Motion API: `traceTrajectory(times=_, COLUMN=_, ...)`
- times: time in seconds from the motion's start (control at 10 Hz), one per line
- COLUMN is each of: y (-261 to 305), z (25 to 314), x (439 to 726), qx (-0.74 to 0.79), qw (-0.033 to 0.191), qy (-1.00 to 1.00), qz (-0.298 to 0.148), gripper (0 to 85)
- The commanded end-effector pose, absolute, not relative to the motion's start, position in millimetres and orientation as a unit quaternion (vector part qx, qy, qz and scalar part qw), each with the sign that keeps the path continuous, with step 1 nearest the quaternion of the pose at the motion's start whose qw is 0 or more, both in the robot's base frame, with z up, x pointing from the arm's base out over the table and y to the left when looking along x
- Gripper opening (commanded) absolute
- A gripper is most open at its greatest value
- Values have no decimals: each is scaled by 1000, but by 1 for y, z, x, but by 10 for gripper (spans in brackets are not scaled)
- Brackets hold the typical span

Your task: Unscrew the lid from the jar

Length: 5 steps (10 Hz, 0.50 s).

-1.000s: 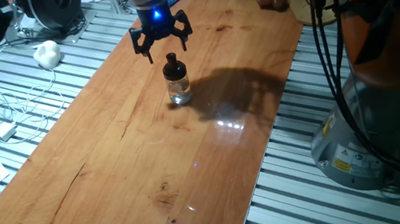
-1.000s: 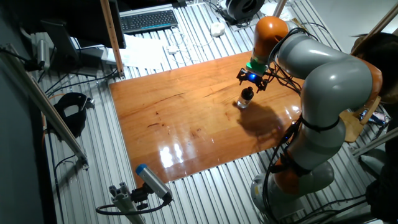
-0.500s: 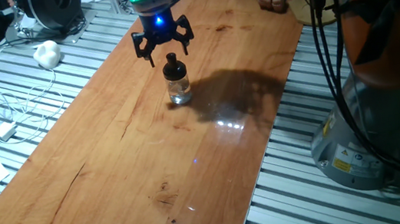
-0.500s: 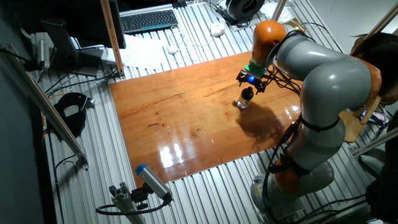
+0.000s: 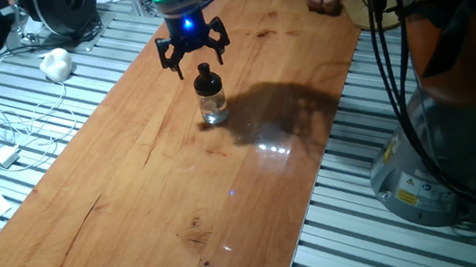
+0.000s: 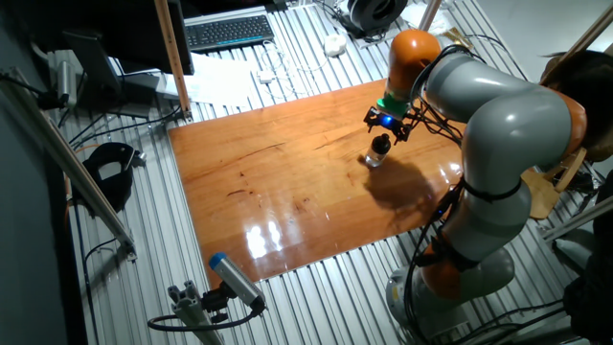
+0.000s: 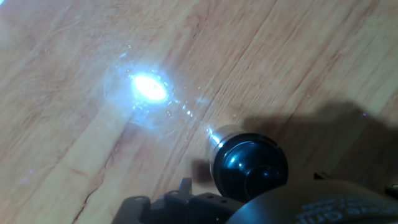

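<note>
We are seeing the jar [image 5: 211,106] standing upright near the middle of the wooden desk [image 5: 135,193], its black lid [image 5: 206,80] sitting on top. The end effector [image 5: 195,58] is hanging just above the lid with its fingers spread wide — gripping nothing. In the hand view the lid [image 7: 250,167] is showing near the bottom edge.

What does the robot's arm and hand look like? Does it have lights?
The arm is fat and rounded, silver-grey with orange joints, and black cables hang beside it. The hand is small and black, with thin claw-like fingers spread like spider legs. Just above them shines a blue light, with a green glowing ring higher up.
</note>
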State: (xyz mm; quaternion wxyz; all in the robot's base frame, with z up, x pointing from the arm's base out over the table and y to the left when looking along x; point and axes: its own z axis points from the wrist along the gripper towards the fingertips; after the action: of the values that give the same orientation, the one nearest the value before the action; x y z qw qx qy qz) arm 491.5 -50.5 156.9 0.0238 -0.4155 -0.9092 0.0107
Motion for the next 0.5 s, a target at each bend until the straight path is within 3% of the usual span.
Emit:
traceTrajectory(times=0.0, y=-50, z=157, x=492, qx=-404, qw=24, qy=-914, qz=10, gripper=850)
traceTrajectory(times=0.4, y=-50, z=157, x=492, qx=-426, qw=31, qy=-904, qz=36, gripper=850)
